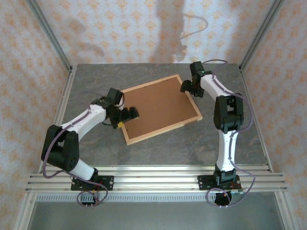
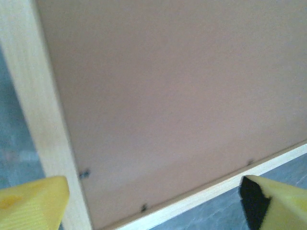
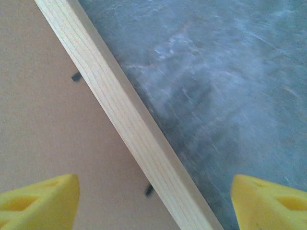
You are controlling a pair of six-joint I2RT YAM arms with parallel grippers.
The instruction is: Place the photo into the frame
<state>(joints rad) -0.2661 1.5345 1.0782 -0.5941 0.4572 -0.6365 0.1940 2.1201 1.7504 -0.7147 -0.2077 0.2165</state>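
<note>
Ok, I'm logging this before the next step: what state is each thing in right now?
Frame: lying flat, back side up.
Backing board: seated flat inside the frame.
Left gripper: open, over the frame's near left corner.
Right gripper: open, astride the frame's right edge.

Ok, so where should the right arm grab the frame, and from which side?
Probably the right-hand rail of the frame, from straight above. It lies flat on the table with the backing board filling it, so only that thin rail fits between the jaws; the right gripper is open astride it.
</note>
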